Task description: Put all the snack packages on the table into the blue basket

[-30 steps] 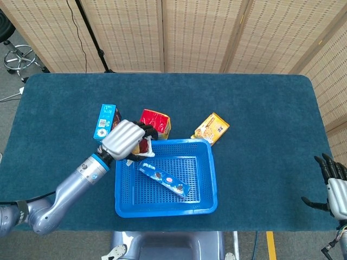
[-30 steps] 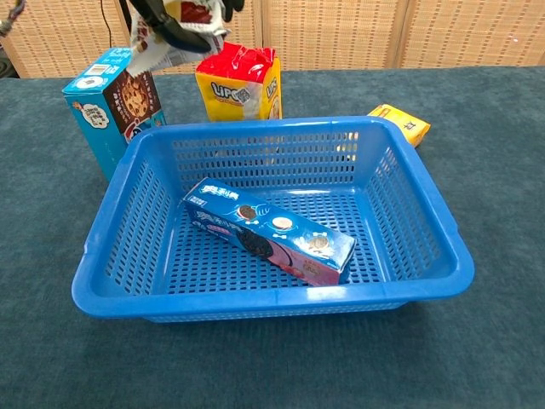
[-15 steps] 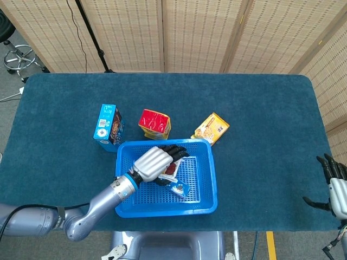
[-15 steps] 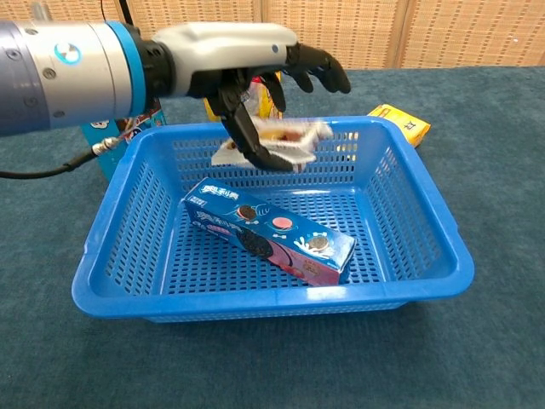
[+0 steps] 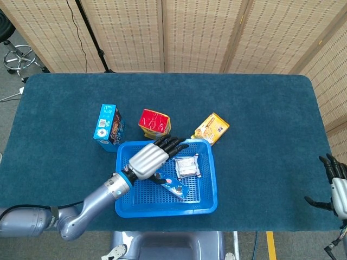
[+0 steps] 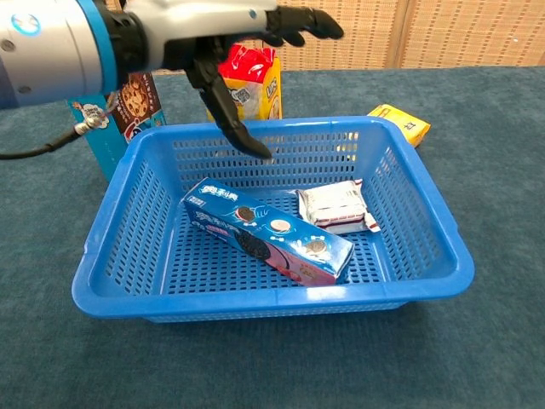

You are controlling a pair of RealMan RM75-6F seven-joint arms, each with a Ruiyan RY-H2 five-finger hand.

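Observation:
My left hand point(image 5: 150, 158) point(image 6: 223, 38) hovers over the blue basket point(image 5: 207, 203) point(image 6: 111, 281) with fingers spread and nothing in them. Below its fingertips a small white packet point(image 5: 186, 166) point(image 6: 335, 206) lies flat on the basket floor, beside a long blue cookie box point(image 5: 173, 187) point(image 6: 271, 233). On the table behind the basket stand a blue carton point(image 5: 108, 124) point(image 6: 104, 129), a red-and-yellow bag point(image 5: 154, 123) point(image 6: 249, 81) and a yellow box point(image 5: 212, 128) point(image 6: 400, 123). My right hand point(image 5: 336, 187) hangs open at the table's right edge, far from everything.
The dark teal tablecloth point(image 5: 260, 119) has free room to the right and behind the packages. Wicker screens point(image 5: 200, 32) stand behind the table. A stool point(image 5: 19, 57) sits on the floor at far left.
The left hand carried the white packet from the basket's left rim over the basket, let it go, and lifted with fingers spread. The packet now lies inside. The right hand barely moved.

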